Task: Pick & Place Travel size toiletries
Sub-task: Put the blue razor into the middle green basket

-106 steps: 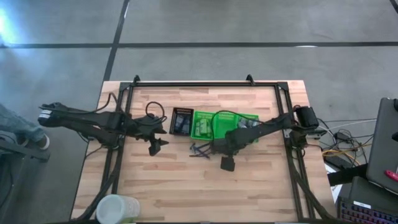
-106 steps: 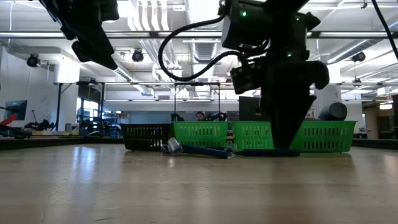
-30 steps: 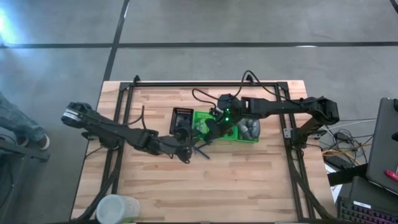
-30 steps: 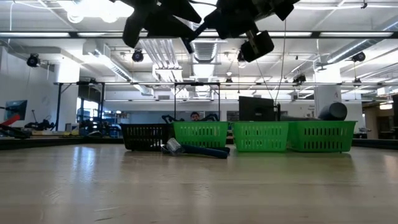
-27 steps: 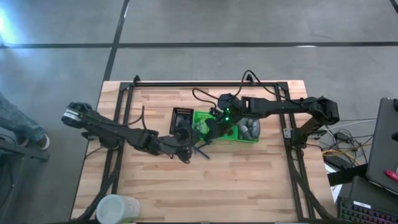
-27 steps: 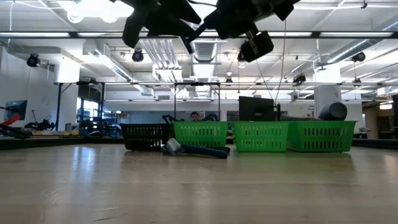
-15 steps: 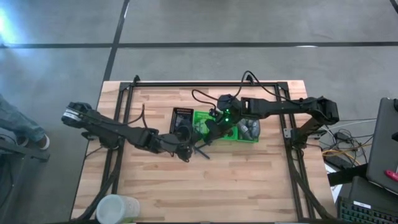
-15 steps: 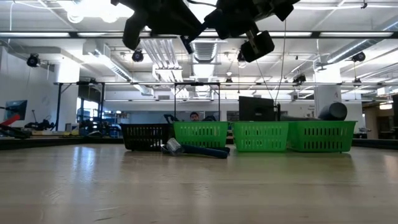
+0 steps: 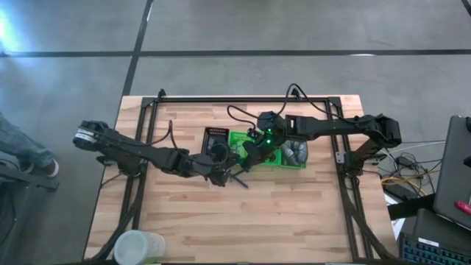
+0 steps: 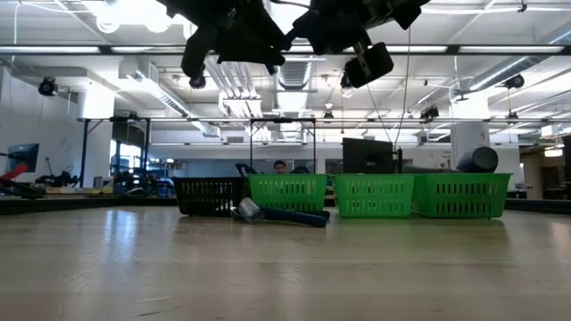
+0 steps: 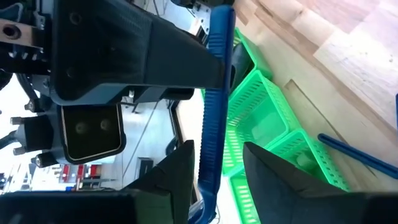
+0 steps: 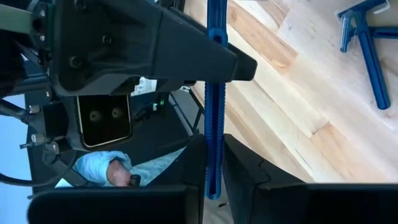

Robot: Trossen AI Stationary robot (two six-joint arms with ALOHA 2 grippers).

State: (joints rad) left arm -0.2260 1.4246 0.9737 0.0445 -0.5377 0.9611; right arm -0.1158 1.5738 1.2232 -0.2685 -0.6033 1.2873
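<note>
mid-air handover of a blue razor (image 12: 215, 93) at centre frame, above the left green basket. right gripper (image 9: 248, 156) jaws clamped on it; left gripper (image 9: 221, 171) jaws apart around it, less open than a moment ago. more razors (image 9: 237, 178) on the table (image 9: 294, 213) below.

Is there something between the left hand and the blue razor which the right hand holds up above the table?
Nothing visible does. The right hand is shut on the razor, and the razor's other end already reaches the left hand, with no object between them.
</note>
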